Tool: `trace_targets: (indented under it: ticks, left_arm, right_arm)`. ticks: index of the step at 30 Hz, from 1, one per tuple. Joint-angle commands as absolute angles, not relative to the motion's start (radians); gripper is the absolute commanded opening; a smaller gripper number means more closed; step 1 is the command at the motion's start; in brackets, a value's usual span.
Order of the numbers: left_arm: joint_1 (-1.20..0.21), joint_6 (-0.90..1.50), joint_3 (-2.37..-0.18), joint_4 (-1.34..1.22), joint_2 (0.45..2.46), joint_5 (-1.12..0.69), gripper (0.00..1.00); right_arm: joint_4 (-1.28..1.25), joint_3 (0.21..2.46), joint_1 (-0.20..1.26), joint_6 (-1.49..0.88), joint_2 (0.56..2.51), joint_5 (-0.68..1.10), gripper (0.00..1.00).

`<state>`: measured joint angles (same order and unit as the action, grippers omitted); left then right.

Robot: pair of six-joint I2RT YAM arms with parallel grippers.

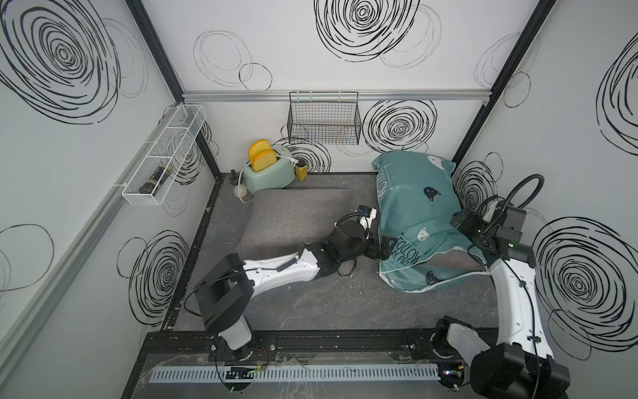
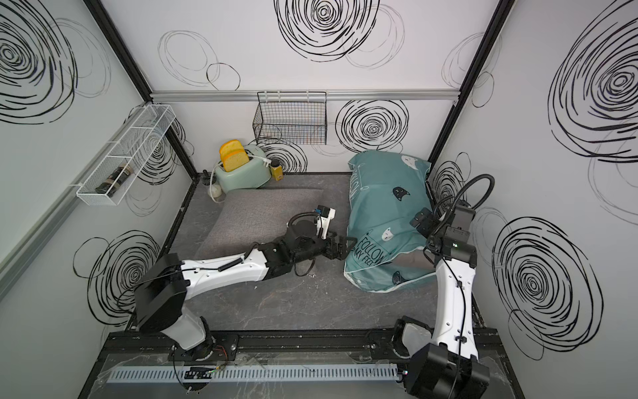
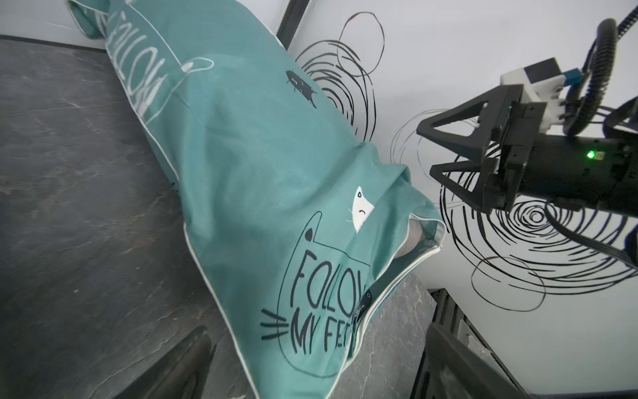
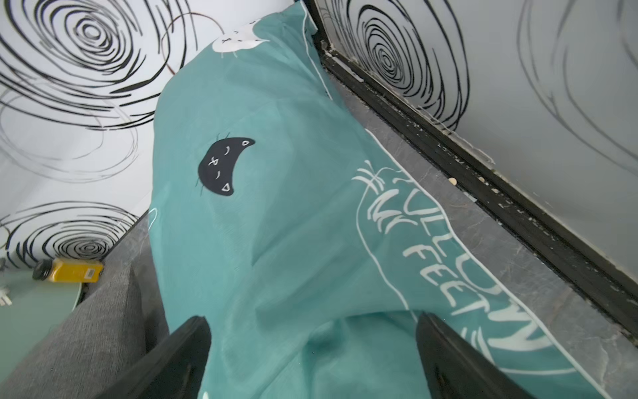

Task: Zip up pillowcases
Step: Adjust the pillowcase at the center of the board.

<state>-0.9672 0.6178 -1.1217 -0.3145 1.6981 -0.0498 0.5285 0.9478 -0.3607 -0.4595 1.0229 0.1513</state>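
The teal pillowcase lies along the right side of the table, its far end up against the back wall and its near end gaping. There's the unzipped mouth, with a pale inner pillow showing between the white zip edges.

The left gripper is raised at the pillowcase's near-left edge, right by the "FOLLOW MY FEET" print, with its fingers spread wide and nothing between them. Whether it touches the cloth I can't tell.

The right gripper hangs over the right flank of the same cover, jaws wide apart, empty, tips clear of the fabric in the left wrist view.

Over on the left, the grey pillowcase lies flat and apart from both grippers. Its far edge is just beside the mint toaster and a yellow bottle.
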Motion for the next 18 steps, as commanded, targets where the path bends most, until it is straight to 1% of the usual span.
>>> trace_targets:
  ticks: [1,5,8,11,12,15,18]
  left_arm:
    - [-0.977,0.639,-1.191,-0.368,1.778,-0.086,1.0]
    - [-0.98,0.664,-1.267,-0.376,1.908,-0.11,0.95]
    - [-0.988,0.694,-1.32,-0.386,1.99,-0.127,0.89]
    - [-0.997,0.708,-1.35,-0.403,2.039,-0.104,0.82]
    - [-0.997,0.714,-1.363,-0.401,2.054,-0.098,0.78]
    - [-0.987,0.726,-1.383,-0.393,2.075,-0.08,0.58]
    - [-0.972,0.731,-1.349,-0.451,2.065,-0.08,0.34]
  right_arm:
    - [0.471,0.914,-0.365,-0.507,1.048,0.219,0.97]
    - [0.445,0.855,-0.364,-0.498,1.06,0.208,0.97]
    - [0.454,0.836,-0.35,-0.488,1.086,0.22,0.97]
    - [0.456,0.81,-0.307,-0.48,1.097,0.2,0.97]
    - [0.455,0.795,-0.292,-0.482,1.096,0.191,0.97]
    - [0.418,0.744,-0.252,-0.483,1.092,0.167,0.97]
    - [0.4,0.718,-0.221,-0.486,1.113,0.157,0.97]
